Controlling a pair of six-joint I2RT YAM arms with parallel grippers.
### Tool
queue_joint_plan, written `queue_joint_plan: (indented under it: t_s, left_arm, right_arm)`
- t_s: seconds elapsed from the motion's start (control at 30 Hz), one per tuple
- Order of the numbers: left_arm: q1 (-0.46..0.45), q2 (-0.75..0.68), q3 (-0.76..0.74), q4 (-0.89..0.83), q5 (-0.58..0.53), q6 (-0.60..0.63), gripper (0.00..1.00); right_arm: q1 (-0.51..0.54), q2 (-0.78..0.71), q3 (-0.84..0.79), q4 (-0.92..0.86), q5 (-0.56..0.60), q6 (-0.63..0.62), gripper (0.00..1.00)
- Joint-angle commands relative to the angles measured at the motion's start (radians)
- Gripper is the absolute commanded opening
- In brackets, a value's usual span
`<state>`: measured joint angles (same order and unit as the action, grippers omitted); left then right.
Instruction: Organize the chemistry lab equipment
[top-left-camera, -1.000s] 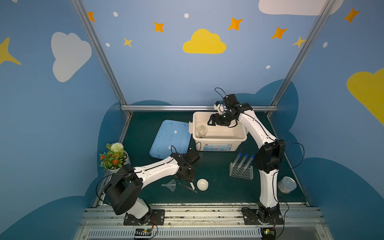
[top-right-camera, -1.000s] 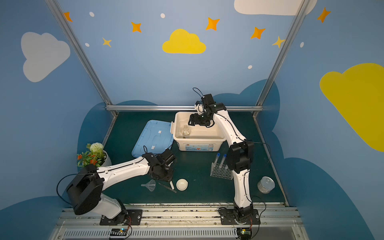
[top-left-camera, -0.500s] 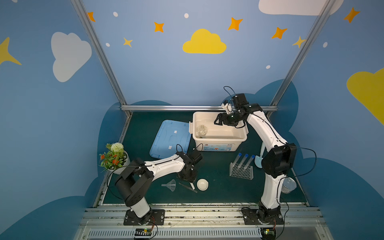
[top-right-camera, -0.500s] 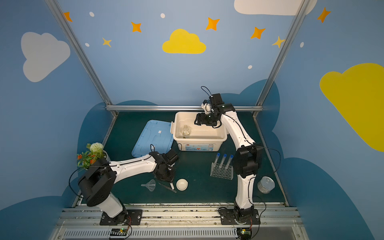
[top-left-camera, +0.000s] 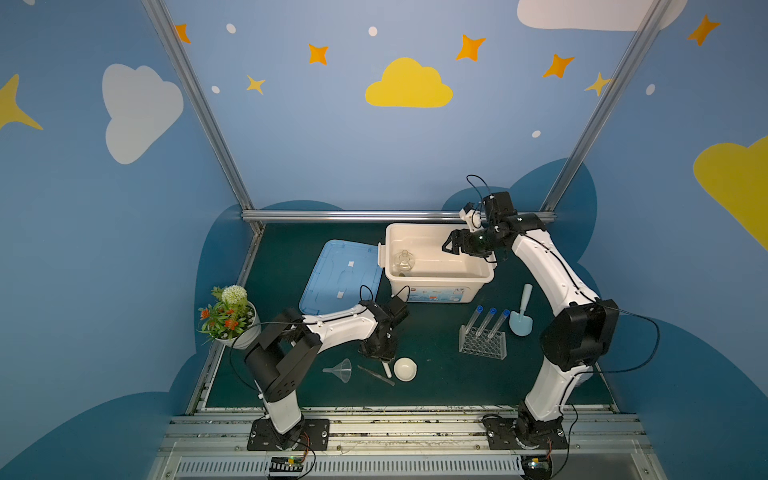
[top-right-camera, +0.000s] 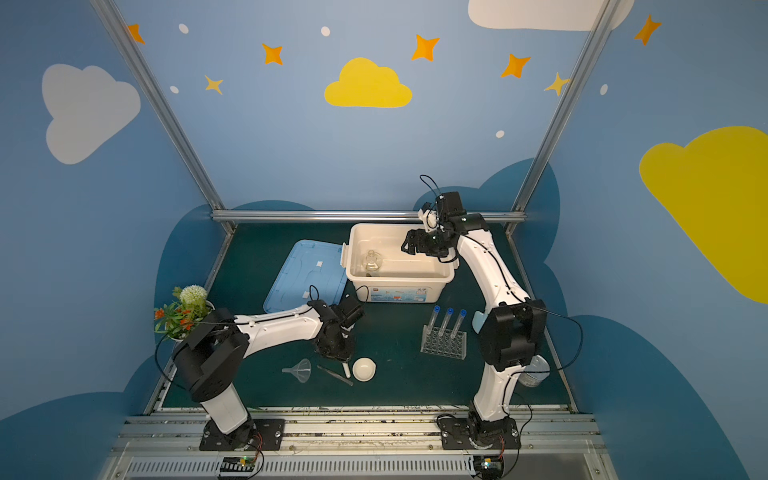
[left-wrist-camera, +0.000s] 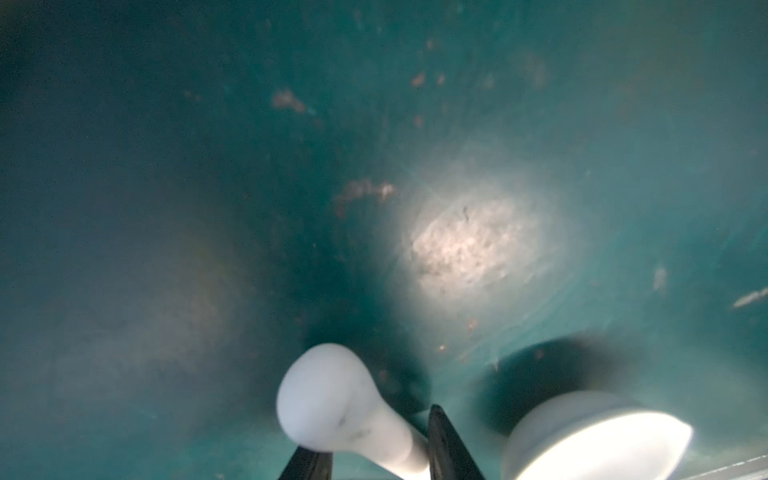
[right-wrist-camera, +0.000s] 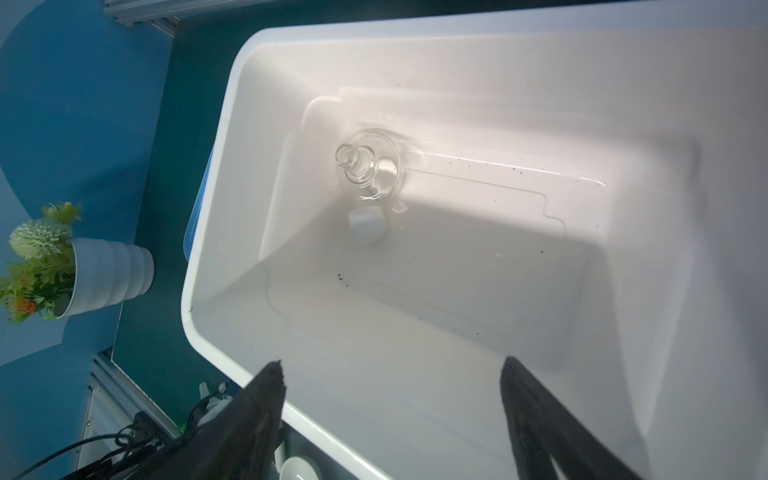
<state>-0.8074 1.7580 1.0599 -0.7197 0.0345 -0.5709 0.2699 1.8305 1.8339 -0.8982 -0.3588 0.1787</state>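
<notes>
Though part-open, left gripper (left-wrist-camera: 376, 436) astride pestle (left-wrist-camera: 328, 395)

- Worktop (top-left-camera: 436, 386): dark teal-green, pale scuffs.
- Storage bin (top-left-camera: 436, 289): creamy white; lid (top-left-camera: 332, 274): light blue.
- Test tubes (top-left-camera: 492, 322): clear, blue caps.
- Pestle (left-wrist-camera: 345, 411): white, faint grey veining.
- Bowl (top-left-camera: 405, 369): white.
- Scoop (top-left-camera: 521, 322): pale blue.
- Potted plant (top-left-camera: 226, 311): green, orange and white; white pot.

Potted flower plant (top-left-camera: 227, 316) stands at left edge, round tin (top-right-camera: 537, 370) at right edge
</notes>
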Motion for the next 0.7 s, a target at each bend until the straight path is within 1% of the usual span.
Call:
queue_joint_plan:
  t_s: [0.0,0.33,0.43,0.57,0.67]
  left_arm:
    - [0.013,0.018,0.02,0.0,0.012,-0.004,0.37]
    - [0.04,0.04,0.038,0.027,0.022,0.002,0.3]
    - [0.043,0.053,0.05,0.038,0.03,0.005,0.27]
    - [0.046,0.068,0.061,0.046,0.039,0.007,0.26]
    - [0.047,0.074,0.07,0.051,0.044,0.006,0.22]
  right_arm:
    - [-0.013,-0.043,-0.033,0.024,-0.005,0.004,0.81]
    - [-0.038,-0.089,-0.082,0.038,-0.011,0.009,0.82]
    - [-0.043,-0.104,-0.098,0.041,-0.009,0.008,0.82]
    - [-0.05,-0.117,-0.123,0.042,-0.006,0.006,0.81]
    - [-0.057,-0.123,-0.137,0.042,-0.003,0.003,0.81]
